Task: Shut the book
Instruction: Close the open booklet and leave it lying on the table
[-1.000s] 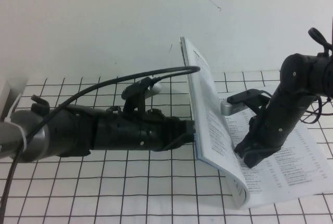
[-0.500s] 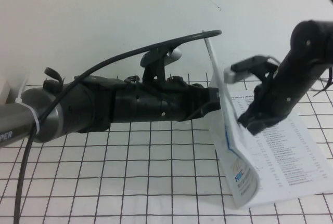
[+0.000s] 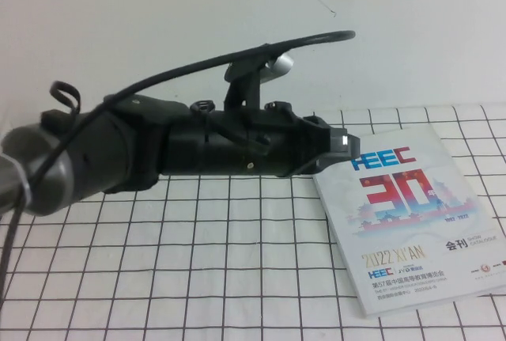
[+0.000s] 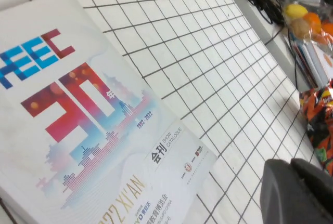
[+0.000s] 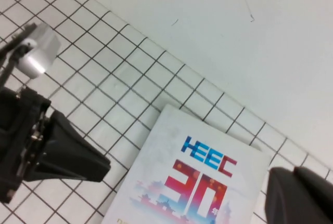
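The book (image 3: 411, 210) lies closed and flat on the grid-patterned table (image 3: 198, 262) at the right, front cover up with "30" in red and blue. Its cover fills much of the left wrist view (image 4: 78, 115) and shows in the right wrist view (image 5: 192, 182). My left gripper (image 3: 338, 149) reaches across from the left, its tip just over the book's far-left corner, fingers pressed together and holding nothing. Its dark tip also shows as the left gripper (image 5: 88, 164) beside the book. My right gripper (image 5: 302, 195) is drawn back, clear of the book, shut and empty; the high view does not show it.
A black cable (image 3: 261, 52) arches over the left arm. Beyond the table edge lie colourful snack bags and fruit (image 4: 312, 31). A plain white backdrop (image 3: 158, 24) rises behind the grid.
The raised cover has dropped flat and the book is now closed. The right arm has left the high view. The left arm has pushed further right, over the book's edge.
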